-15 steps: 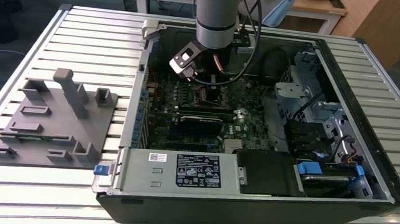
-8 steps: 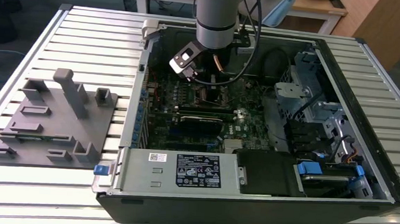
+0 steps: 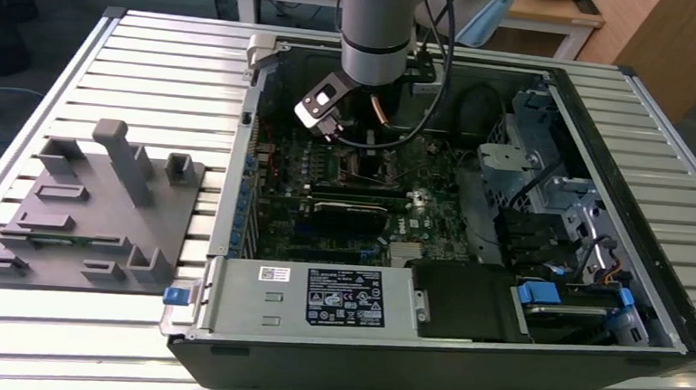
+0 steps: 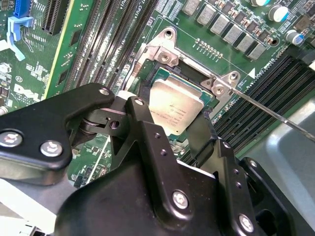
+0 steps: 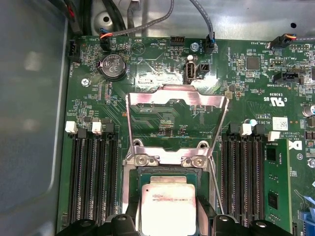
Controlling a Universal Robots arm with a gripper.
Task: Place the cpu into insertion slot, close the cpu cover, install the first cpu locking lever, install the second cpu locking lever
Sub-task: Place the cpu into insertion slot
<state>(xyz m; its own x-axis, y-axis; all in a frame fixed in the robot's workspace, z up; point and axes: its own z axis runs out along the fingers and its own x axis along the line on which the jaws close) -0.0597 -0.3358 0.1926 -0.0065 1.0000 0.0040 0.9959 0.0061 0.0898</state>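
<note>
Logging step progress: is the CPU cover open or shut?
Open: the thin silvery metal frame cover is swung back, leaving the square silver-topped chip uncovered.

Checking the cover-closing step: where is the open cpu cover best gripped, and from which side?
Grip the cpu cover by its free cross bar, the edge farthest from the hinge beside the cpu. It is swung open, a thin frame with a cut-out middle, so approach from above that bar, probably.

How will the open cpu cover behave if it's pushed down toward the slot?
The cover is a thin metal frame with a cut-out middle, so it is probably light yet fairly stiff. It stands raised, attached along one edge of the slot, so a push should swing it down rather than slide it. Off-centre pressure might twist it.
</note>
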